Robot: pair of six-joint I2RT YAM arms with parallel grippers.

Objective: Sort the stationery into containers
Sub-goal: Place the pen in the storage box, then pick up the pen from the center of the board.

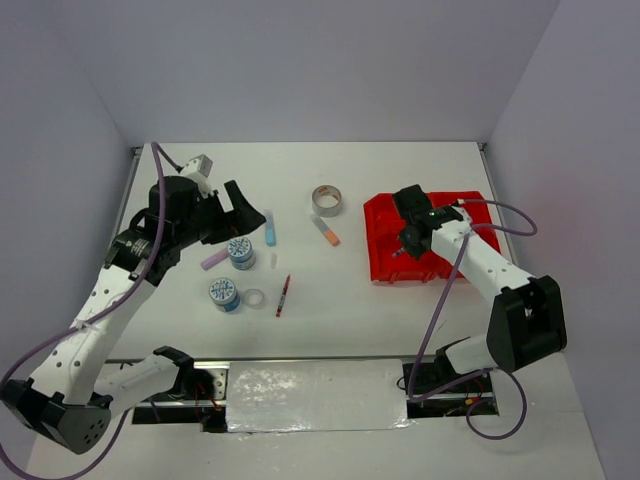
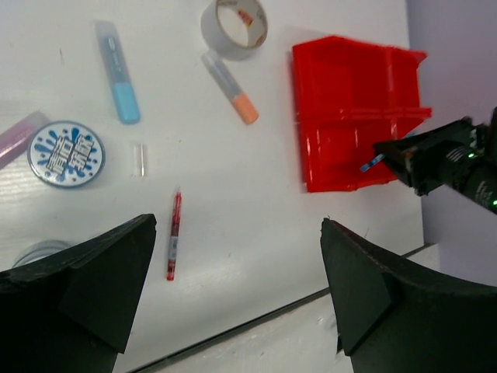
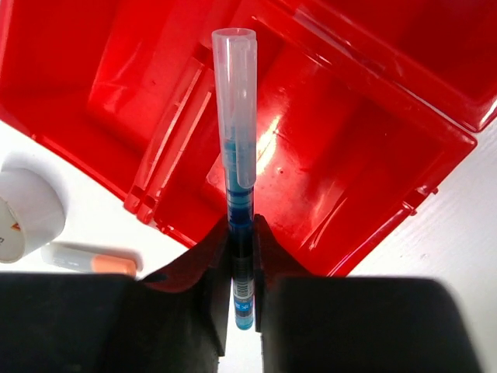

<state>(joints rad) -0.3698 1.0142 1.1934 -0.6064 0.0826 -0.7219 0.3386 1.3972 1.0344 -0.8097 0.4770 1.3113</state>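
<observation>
Right wrist view has the right pincer (image 3: 241, 233) pinching the blue pen (image 3: 237, 155) by its lower barrel, above the red bin (image 3: 373, 155). The pen's long axis runs straight out from the pincer, with the capped end pointing away over the compartments. No compartment visibly holds anything yet.

Left on the table (image 1: 340, 290) are the grey tape (image 1: 326, 199), clear ring (image 1: 254, 298), two patterned rolls (image 1: 240, 251), red pen (image 1: 283, 296), orange marker (image 1: 326, 232), light-blue marker (image 1: 270, 229) and lilac marker (image 1: 213, 259). The left pincer (image 2: 238, 225) hangs spread and empty.

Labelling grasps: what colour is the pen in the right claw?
The pen is blue, clear-capped; best in the right wrist view.
</observation>
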